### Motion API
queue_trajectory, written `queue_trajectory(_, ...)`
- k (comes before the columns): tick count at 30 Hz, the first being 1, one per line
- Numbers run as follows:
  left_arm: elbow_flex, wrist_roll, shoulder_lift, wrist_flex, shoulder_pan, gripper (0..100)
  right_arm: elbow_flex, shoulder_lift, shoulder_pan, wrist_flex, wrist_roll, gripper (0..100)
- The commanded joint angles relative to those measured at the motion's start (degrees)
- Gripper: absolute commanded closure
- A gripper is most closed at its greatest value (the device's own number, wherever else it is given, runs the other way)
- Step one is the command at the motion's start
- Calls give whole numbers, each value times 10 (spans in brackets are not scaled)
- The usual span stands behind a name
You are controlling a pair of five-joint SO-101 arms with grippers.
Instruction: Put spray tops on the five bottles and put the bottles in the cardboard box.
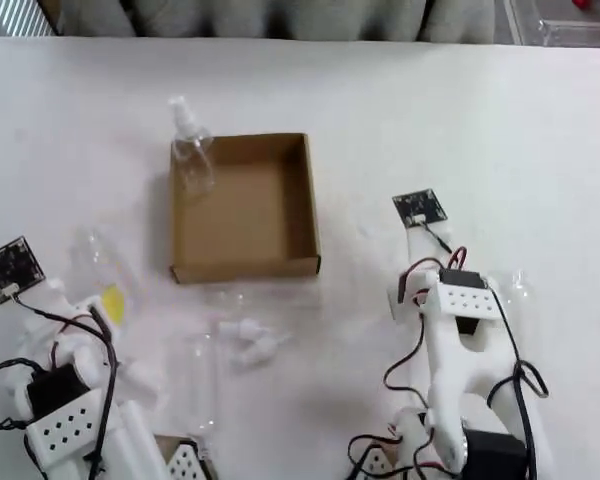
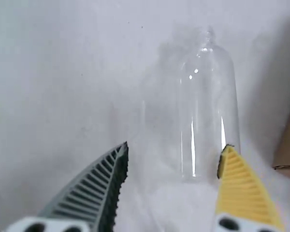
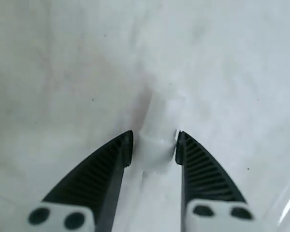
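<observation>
Capping step, early on I'd say: one topped bottle (image 1: pixel 192 150) stands at the cardboard box's (image 1: pixel 245 268) far corner, can't tell if in or just beside it. Right gripper (image 3: pixel 154 134) is clenched on a white spray top (image 3: pixel 157 145), down at the table. Left gripper (image 2: pixel 175 146) is spread either side of an uncapped clear bottle (image 2: pixel 205 96) near the box; yellow finger touches it, grey one's just off. Next, prob.: left clamps & steadies the bottle, right brings the top squarely onto the neck. Loose spray tops (image 1: pixel 250 340) lie in front of the box.
</observation>
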State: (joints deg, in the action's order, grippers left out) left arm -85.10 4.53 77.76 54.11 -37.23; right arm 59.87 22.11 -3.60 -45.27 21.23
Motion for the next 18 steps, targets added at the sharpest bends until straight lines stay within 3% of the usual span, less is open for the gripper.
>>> queue_trajectory(1, 5, -4, 6, -14, 8, 710, -13, -24, -4, 36, 5, 882)
queue_trajectory(6, 5, -4, 6, -14, 8, 710, -21, -38, -5, 41, 4, 896)
queue_trajectory(10, 5, -4, 6, -14, 8, 710, -23, -36, -5, 41, 6, 985)
queue_trajectory(18, 5, -4, 6, -14, 8, 710, -33, -36, -1, 2, 2, 983)
